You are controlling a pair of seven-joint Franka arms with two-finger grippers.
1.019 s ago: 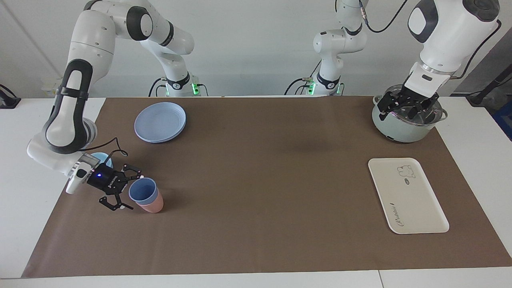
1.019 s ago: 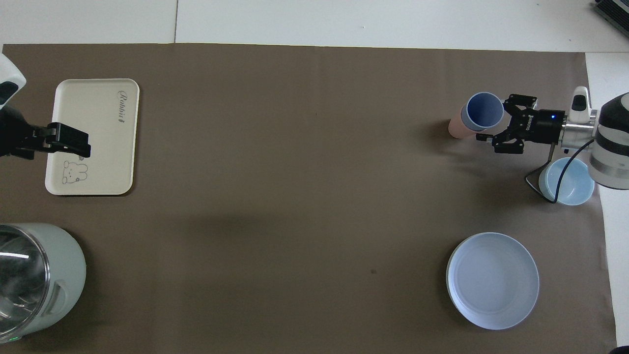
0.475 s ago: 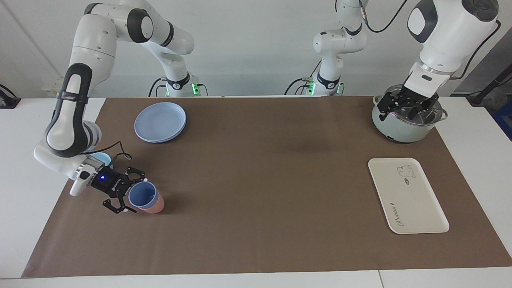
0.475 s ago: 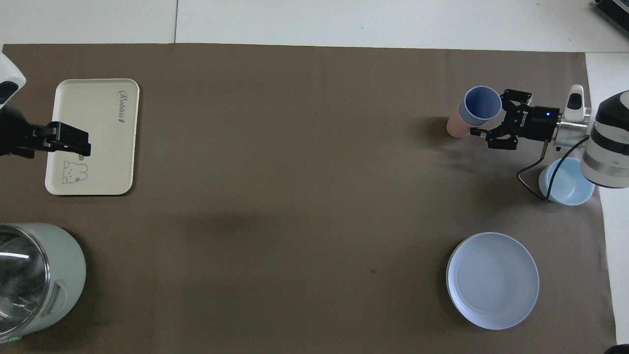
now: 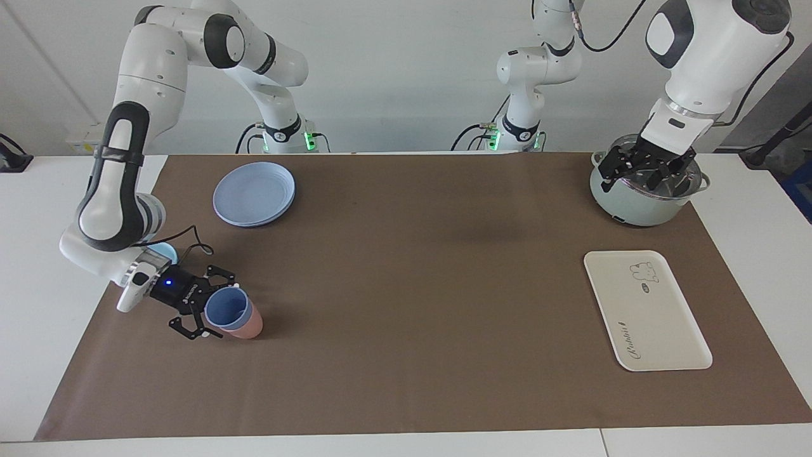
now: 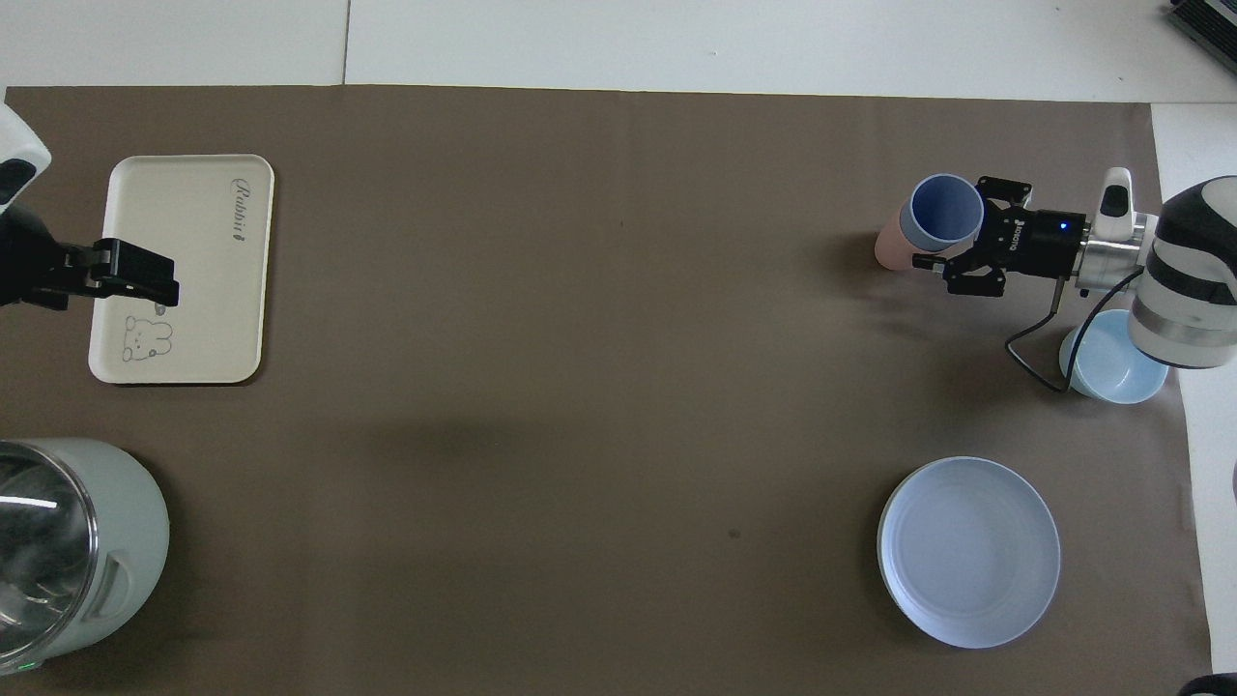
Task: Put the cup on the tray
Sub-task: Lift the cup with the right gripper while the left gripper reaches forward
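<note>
While the left arm waits, the right gripper (image 5: 209, 308) sits low at lower left of the facing frame, fingers spread open around the rim of the cup (image 5: 225, 310). Can't tell if the pads touch it. Blue cup is nested inside the pink cup (image 5: 246, 325), both standing on the brown mat (image 5: 412, 304). In the overhead frame the same stack is at upper right: cup (image 6: 941, 212), right gripper (image 6: 952, 237). Bowl (image 6: 1111, 360) sits below the wrist there, plate (image 6: 968, 551) at lower right. Tray (image 5: 646, 309) lies at right of the facing frame, well apart from the cup. Left gripper (image 5: 641, 172) hangs high at upper right; jaw state unreadable.
</note>
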